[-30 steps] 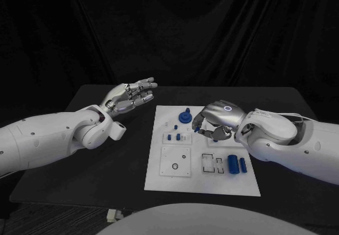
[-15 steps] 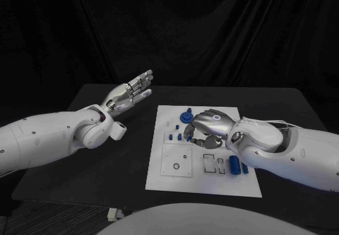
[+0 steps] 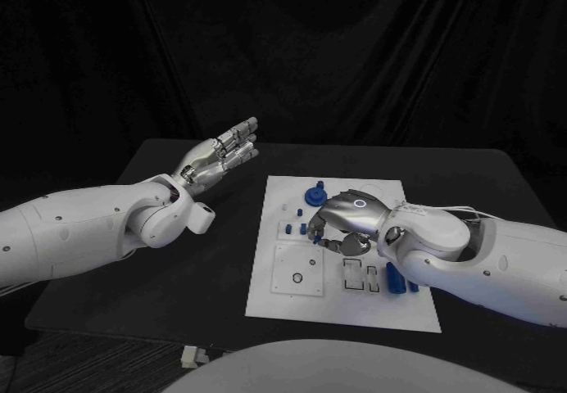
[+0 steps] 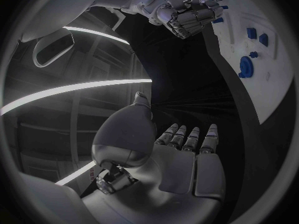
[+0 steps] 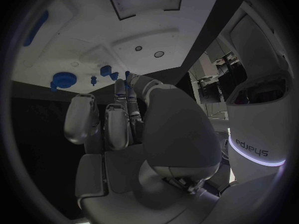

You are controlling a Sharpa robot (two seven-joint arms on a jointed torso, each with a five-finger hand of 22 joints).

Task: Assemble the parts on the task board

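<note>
Head view: the right hand [image 3: 347, 218] is over the middle of the board [image 3: 340, 307], fingers curled down toward the small blue parts [image 3: 297, 229] by the board's left-centre slots. A bit of blue shows at its fingertips, but whether the hand is pinching a piece or only touching one cannot be told. The curl suggests a precision pinch on a small piece — a grip suited to seating it in a slot.

The left hand [image 3: 222, 156] is raised beyond the board's far-left corner, well apart from it, fingers straight and close together, holding nothing — probably parked there to leave the working area free.

A round blue knob [image 3: 315, 196] stands near the board's far edge; two blue cylinders [image 3: 395, 277] lie near its right edge, partly hidden by the right arm. The task looks only partly done.
</note>
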